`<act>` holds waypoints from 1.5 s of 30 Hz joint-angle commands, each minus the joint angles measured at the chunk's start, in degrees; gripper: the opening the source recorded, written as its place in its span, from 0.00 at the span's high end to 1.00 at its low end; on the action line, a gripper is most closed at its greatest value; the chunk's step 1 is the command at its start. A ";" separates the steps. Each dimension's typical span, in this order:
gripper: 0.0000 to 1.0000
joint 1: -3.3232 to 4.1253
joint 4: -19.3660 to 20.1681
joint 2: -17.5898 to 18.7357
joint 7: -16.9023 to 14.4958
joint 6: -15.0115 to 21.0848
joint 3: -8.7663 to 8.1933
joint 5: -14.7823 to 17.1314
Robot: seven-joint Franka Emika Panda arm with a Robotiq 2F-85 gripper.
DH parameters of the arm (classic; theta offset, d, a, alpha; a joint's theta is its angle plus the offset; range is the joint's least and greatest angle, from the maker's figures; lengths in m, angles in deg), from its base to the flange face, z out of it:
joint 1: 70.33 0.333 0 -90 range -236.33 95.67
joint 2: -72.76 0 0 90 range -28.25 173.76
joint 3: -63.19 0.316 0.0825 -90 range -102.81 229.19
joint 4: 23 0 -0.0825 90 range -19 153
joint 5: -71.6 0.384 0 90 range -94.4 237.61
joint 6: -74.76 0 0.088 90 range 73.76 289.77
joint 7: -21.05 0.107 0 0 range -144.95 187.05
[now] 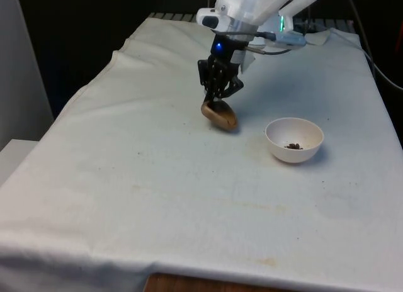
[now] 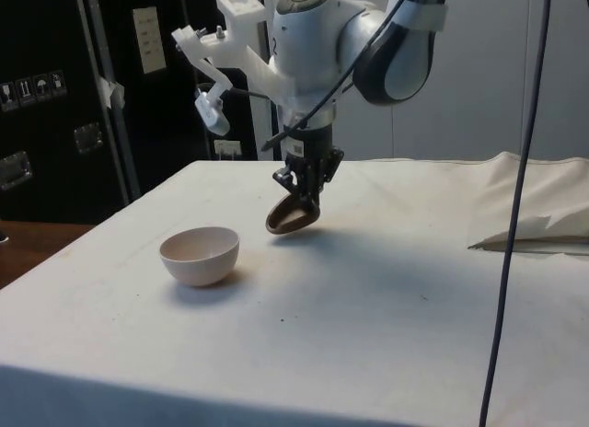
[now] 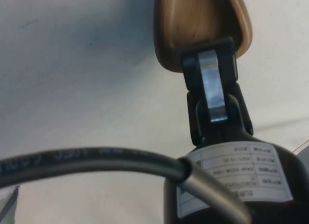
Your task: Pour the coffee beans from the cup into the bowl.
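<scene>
Wooden cup (image 1: 220,115) tipped in the jaws, bowl (image 1: 294,140) set beside it.

The cup is gripped at its rim by the gripper (image 1: 219,95) — jaws closed on it — and held tilted just above the desk (image 1: 157,179) near its middle; coffee beans (image 1: 293,146) are seen inside the white bowl, near the cup but apart from it.

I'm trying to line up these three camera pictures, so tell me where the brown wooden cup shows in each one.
Front view: the brown wooden cup hangs tilted in the pincer, just above the cloth, to the front view's left of the white bowl.
Side view: the cup is near the middle, right of the bowl in that picture.
Wrist view: the cup sits beyond the pincer's finger.
Shared landmark: the white bowl, in the front and side views.
</scene>
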 commanded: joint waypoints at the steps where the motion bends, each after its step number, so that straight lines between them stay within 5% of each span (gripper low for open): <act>1: 1.00 -0.46 0.29 0.29 -0.74 1.03 0.46 0.86; 5: 0.95 -0.17 0.11 0.23 -0.57 0.63 0.29 0.63; 16: 0.31 0.11 0.00 0.17 -0.23 0.17 0.06 0.29; 23: 0.00 0.00 0.29 -0.86 -0.80 -0.40 0.29 0.74; 45: 0.00 0.92 -1.60 -6.07 -1.26 -6.19 0.34 0.23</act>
